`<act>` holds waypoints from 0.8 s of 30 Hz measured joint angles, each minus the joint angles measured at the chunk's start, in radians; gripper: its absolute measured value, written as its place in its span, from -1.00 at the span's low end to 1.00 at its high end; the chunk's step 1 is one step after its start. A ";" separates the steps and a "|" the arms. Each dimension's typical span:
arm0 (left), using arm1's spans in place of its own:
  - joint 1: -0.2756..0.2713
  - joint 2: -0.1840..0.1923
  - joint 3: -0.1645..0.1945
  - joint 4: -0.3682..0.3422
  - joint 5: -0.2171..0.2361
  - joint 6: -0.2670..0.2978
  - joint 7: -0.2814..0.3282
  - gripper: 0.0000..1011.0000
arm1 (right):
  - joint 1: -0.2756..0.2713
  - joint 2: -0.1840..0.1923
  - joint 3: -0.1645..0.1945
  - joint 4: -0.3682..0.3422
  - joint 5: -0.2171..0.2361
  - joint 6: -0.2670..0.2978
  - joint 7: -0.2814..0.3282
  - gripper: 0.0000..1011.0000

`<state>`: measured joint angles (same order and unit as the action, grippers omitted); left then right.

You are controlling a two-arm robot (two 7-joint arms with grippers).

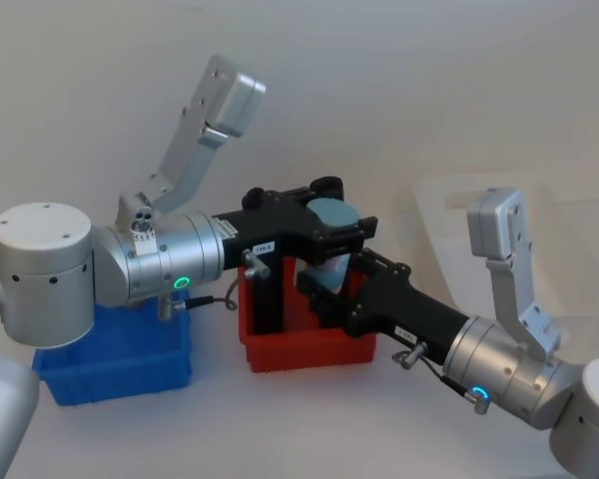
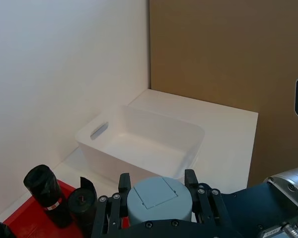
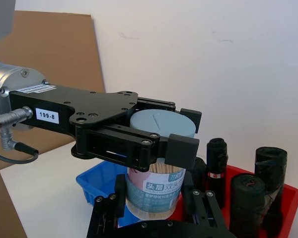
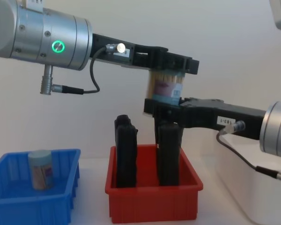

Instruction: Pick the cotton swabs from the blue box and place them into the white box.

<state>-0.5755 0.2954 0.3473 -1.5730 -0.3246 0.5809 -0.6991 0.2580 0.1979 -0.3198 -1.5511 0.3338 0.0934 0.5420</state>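
Observation:
One jar of cotton swabs hangs in the air above the red bin, between my two grippers. My left gripper is opening around its upper part just under the pale lid. From the other side my right gripper clasps the lower part, below the purple label. A second jar stands upright in the blue box at the left. The white box sits beyond the red bin, on the right side of the table.
The red bin directly under the held jar holds tall black rolls standing upright. A brown board stands behind the white box. White wall lies behind the table.

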 joint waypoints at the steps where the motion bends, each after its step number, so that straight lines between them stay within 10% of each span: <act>1: 0.000 0.000 0.000 0.000 0.000 0.000 0.000 0.33 | 0.001 -0.001 0.000 0.002 0.003 -0.003 0.002 0.28; 15: 0.001 0.000 0.002 0.002 0.001 0.005 -0.002 0.98 | 0.013 -0.007 -0.007 0.017 0.017 -0.027 0.016 0.29; 24: 0.000 0.000 0.003 0.002 0.003 0.005 -0.002 0.99 | 0.008 0.000 -0.012 0.014 0.013 -0.023 0.014 0.28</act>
<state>-0.5751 0.2955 0.3498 -1.5712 -0.3217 0.5858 -0.7013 0.2655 0.1975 -0.3317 -1.5375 0.3466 0.0701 0.5563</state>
